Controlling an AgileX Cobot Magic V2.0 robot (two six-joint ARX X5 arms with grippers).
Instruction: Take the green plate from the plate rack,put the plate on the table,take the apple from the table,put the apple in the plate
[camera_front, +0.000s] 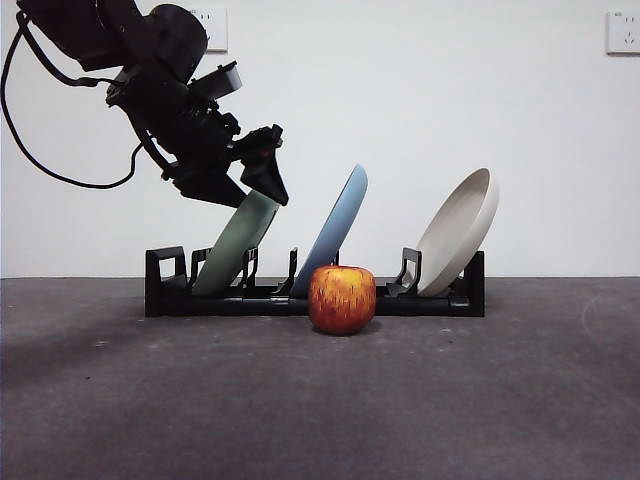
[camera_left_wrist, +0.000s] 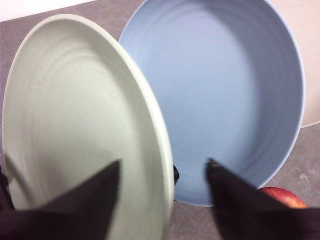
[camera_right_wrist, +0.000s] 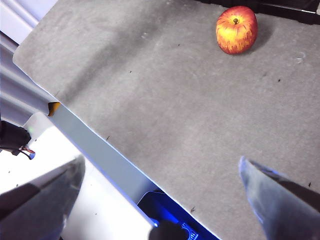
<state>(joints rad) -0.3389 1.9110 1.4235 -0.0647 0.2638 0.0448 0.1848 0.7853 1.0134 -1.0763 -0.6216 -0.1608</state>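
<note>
The green plate (camera_front: 235, 245) leans in the left slot of the black plate rack (camera_front: 165, 290). My left gripper (camera_front: 258, 185) has come down on the plate's top edge. In the left wrist view the left gripper (camera_left_wrist: 162, 162) is open, one jaw in front of the green plate (camera_left_wrist: 75, 110) and the other behind its rim. The red-and-yellow apple (camera_front: 342, 298) stands on the table (camera_front: 450, 400) just in front of the rack's middle. My right gripper (camera_right_wrist: 160, 160) hangs open over the table's near edge, far from the apple (camera_right_wrist: 236, 29), holding nothing.
A blue plate (camera_front: 335, 230) leans in the rack's middle slot, to the right of the green one. A beige plate (camera_front: 460, 230) leans at the right end. A white wall with sockets stands behind the rack.
</note>
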